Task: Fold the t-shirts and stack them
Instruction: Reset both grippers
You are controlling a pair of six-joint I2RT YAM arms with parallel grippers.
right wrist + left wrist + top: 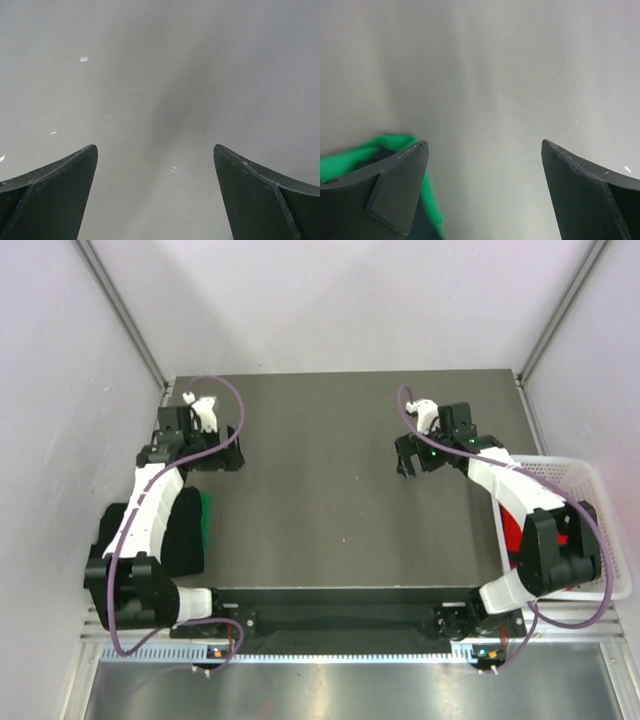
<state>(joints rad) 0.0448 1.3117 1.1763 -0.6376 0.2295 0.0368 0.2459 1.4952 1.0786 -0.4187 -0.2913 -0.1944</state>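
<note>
A folded black t-shirt lies on a bright green t-shirt at the table's left edge, partly under my left arm. My left gripper hangs just beyond that pile, open, with nothing between its fingers. In the left wrist view the left gripper is open over bare table, and the green t-shirt shows behind the left finger. A red t-shirt sits in the basket, mostly hidden by my right arm. My right gripper is open over the table, and the right wrist view shows the right gripper holding nothing.
A white mesh basket stands at the right edge of the dark table. Light walls with metal posts close in the back and sides. Cables loop over both arms.
</note>
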